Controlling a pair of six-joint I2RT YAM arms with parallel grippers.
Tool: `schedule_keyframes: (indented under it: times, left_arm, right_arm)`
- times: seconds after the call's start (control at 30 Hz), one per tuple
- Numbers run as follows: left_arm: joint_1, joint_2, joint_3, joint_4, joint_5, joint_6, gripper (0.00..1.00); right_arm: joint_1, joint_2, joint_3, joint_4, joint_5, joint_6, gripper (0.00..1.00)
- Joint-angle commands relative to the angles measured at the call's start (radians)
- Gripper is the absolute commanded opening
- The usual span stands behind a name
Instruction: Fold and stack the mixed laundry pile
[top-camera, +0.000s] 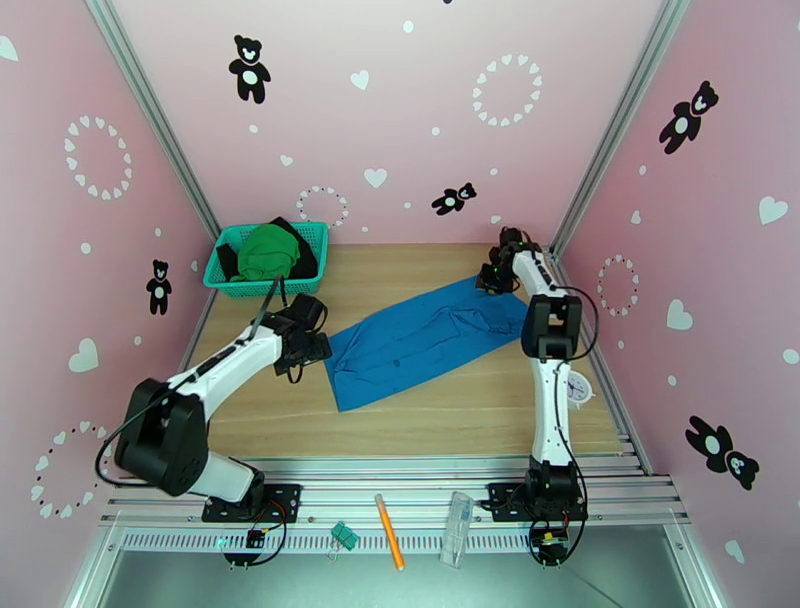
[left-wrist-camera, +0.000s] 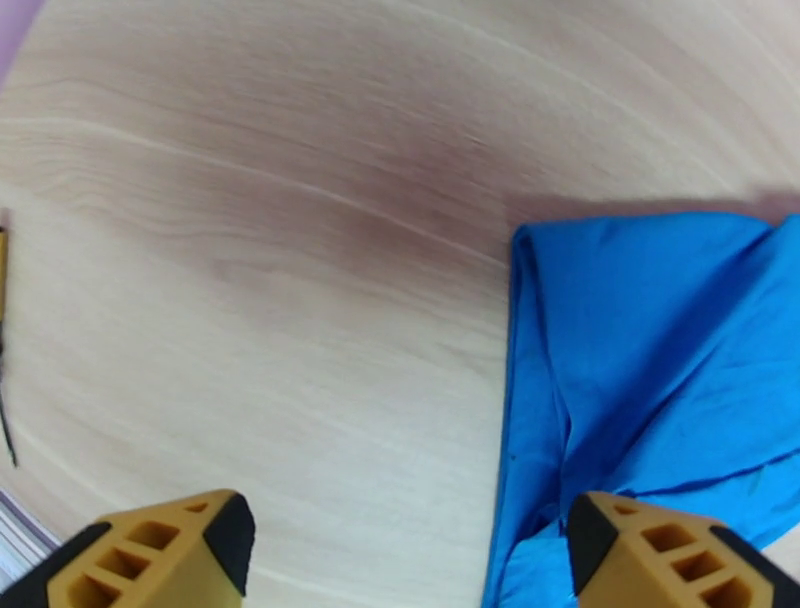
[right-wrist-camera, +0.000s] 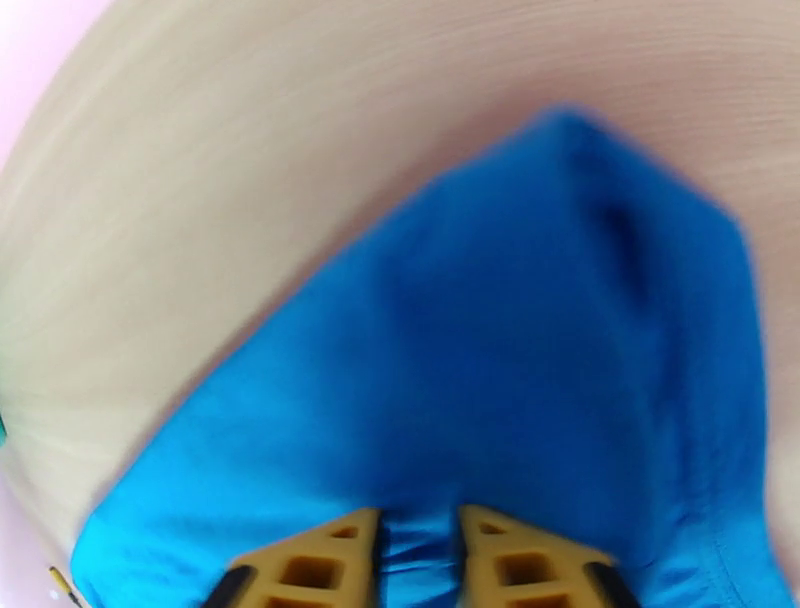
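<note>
The blue shirt (top-camera: 430, 335) lies flat and long across the middle of the wooden table, running from near left to far right. My left gripper (top-camera: 312, 345) hovers open at its near-left end; in the left wrist view the shirt's edge (left-wrist-camera: 660, 350) lies by the right finger, and bare wood shows between the fingers (left-wrist-camera: 410, 545). My right gripper (top-camera: 492, 283) is at the shirt's far-right end. There its jaws (right-wrist-camera: 420, 545) stand narrowly open over bunched blue cloth (right-wrist-camera: 520, 340). The green garment (top-camera: 268, 250) and the black one (top-camera: 303, 262) lie in the basket.
The teal mesh basket (top-camera: 235, 288) stands at the back left corner. An orange pen (top-camera: 388, 545), a clear plastic piece (top-camera: 457, 515) and a small green part (top-camera: 345, 535) lie on the metal rail in front. Pink walls close in three sides.
</note>
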Motion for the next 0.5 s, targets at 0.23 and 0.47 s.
schedule_keyframes:
  times: [0.23,0.47]
  left_arm:
    - [0.008,0.254,0.153,0.142,0.041,0.052,0.79]
    - [0.008,0.363,0.172,0.19,0.046,0.074,0.73]
  right_arm:
    - [0.498,-0.84,-0.712,0.164,0.157,-0.091,0.62]
    - [0.953,-0.824,-0.805,0.221,0.336,0.106,0.66]
